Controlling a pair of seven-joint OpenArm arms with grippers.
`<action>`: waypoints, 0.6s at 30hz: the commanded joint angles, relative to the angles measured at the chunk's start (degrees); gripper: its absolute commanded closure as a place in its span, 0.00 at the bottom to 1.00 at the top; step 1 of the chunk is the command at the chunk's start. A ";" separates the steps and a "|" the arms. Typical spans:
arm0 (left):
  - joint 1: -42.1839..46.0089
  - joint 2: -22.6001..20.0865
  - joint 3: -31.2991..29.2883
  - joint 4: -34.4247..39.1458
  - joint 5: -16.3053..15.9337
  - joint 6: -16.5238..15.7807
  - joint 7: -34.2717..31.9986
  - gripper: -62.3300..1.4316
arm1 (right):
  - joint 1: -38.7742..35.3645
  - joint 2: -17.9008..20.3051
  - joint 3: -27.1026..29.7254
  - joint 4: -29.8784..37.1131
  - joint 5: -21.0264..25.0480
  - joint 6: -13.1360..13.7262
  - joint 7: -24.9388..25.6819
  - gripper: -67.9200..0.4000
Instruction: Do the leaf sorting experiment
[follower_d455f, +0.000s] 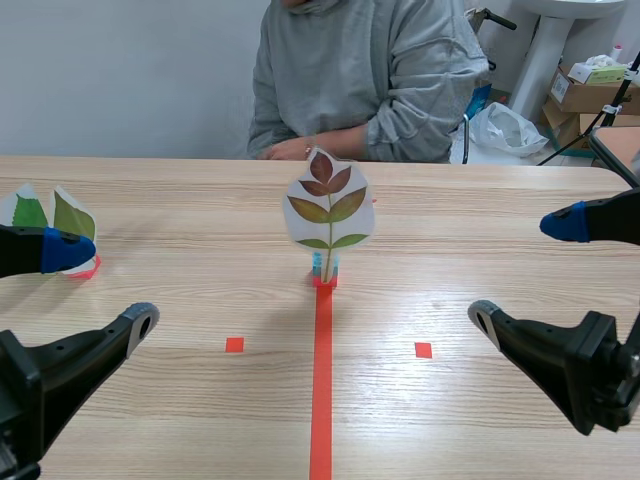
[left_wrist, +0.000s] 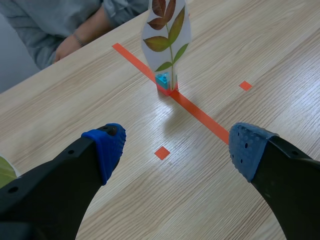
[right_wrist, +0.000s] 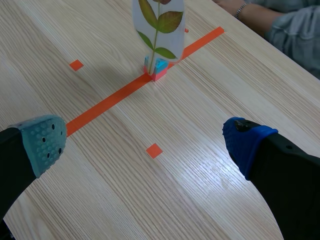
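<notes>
A laminated leaf card (follower_d455f: 328, 205) with brown-green compound leaves stands upright in a small blue and pink block holder (follower_d455f: 325, 272) on the orange tape line. The same card (left_wrist: 166, 37) stands ahead of my left gripper (left_wrist: 175, 145), which is open and holds nothing. My right gripper (right_wrist: 145, 137) is open too, with the card (right_wrist: 157, 22) ahead of it. In the scene view the left gripper (follower_d455f: 95, 290) sits low at the left and the right gripper (follower_d455f: 525, 270) low at the right. Two more leaf cards (follower_d455f: 50, 215) with green leaves stand at the far left.
A person in a grey sweatshirt (follower_d455f: 365, 75) sits across the table, hands (follower_d455f: 290, 150) resting on the far edge behind the card. Boxes (follower_d455f: 590, 90) and a plastic bag (follower_d455f: 508, 128) lie behind the table at the right.
</notes>
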 joint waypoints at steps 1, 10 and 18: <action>-0.15 0.15 0.33 1.07 -0.35 -0.02 -0.76 0.27 | 0.39 0.13 0.52 0.22 1.01 0.44 1.01 0.04; -0.15 0.15 0.33 1.07 -0.35 -0.02 -0.79 0.27 | 0.42 0.13 0.52 0.20 0.96 0.44 -1.25 0.04; -0.15 0.15 0.33 1.07 -0.35 -0.20 -0.81 0.27 | 6.12 0.48 0.44 -4.02 0.20 0.44 -4.83 0.04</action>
